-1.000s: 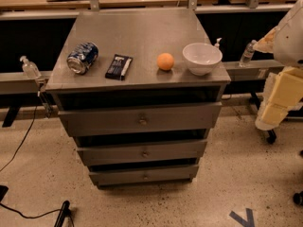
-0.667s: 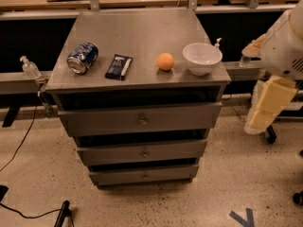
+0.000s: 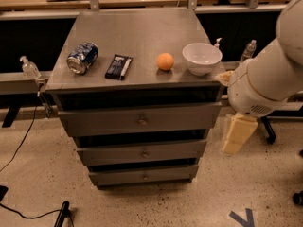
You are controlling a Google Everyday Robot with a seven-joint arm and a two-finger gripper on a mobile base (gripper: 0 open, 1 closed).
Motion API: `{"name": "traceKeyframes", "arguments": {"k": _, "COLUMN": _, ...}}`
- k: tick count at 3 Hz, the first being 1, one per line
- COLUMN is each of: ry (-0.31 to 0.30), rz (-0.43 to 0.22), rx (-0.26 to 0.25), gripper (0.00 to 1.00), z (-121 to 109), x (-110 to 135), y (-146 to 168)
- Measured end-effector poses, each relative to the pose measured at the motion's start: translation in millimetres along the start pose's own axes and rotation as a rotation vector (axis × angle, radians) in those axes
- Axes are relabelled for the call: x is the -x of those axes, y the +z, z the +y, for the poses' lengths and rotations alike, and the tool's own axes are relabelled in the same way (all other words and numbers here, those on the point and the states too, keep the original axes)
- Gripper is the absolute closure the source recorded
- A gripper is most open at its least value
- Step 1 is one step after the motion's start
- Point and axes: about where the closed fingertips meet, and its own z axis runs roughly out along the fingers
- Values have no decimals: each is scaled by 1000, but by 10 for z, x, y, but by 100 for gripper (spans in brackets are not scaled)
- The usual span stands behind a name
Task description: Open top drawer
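The top drawer point(image 3: 94, 122) is the widest grey front of the cabinet, just under the table top, with a small round knob point(image 3: 142, 121) at its centre. A dark gap shows above it. My white arm point(image 3: 265, 79) comes in from the right edge. My gripper point(image 3: 236, 135), a cream-coloured part, hangs below the arm just right of the cabinet's right side. It is level with the top and middle drawers and touches neither.
On the cabinet top lie a blue can point(image 3: 82, 57) on its side, a dark packet point(image 3: 118, 66), an orange point(image 3: 165, 61) and a white bowl point(image 3: 202, 57). Two narrower drawers point(image 3: 142, 152) sit below. A bottle point(image 3: 29, 68) stands at left and a cable point(image 3: 21, 141) runs across the floor.
My arm has swung left toward the cabinet's right side, and the gripper has come closer to the drawers. The drawers and the things on top have not moved.
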Motion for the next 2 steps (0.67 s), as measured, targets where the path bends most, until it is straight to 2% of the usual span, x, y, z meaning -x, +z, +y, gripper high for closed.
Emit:
{"name": "traceKeyframes", "arguments": {"k": 1, "ry": -14, "rz": 91, "rx": 12, "gripper": 0, "z": -49, "x": -59, "y": 146}}
{"name": "traceKeyframes", "arguments": {"k": 2, "ry": -197, "rz": 227, "rx": -15, "gripper": 0, "z": 69, "x": -480, "y": 581}}
